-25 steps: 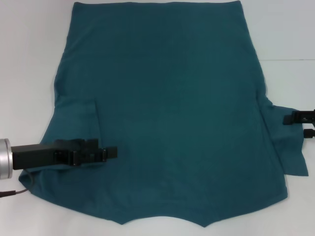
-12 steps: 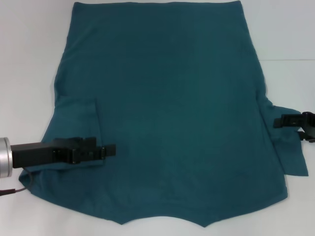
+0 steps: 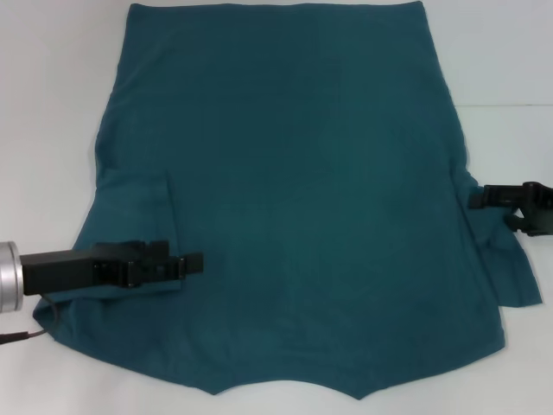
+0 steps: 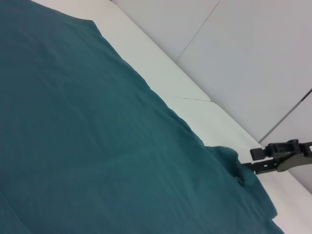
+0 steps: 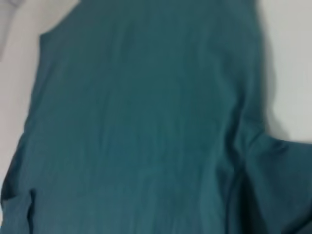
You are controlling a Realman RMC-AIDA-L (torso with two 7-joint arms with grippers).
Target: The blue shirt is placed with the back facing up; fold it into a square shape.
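the shirt lies spread flat on the white table, hem far from the robot, collar near, so both sleeves are within reach for folding inward. the left sleeve already lies folded onto the body, and the left gripper is over it; i cannot tell how high, or whether it is pinning the fold, releasing it or neither; its pincer is open. the right gripper hovers at the right sleeve, which lies spread outward; its pincer is open too. nothing else lies in the way.
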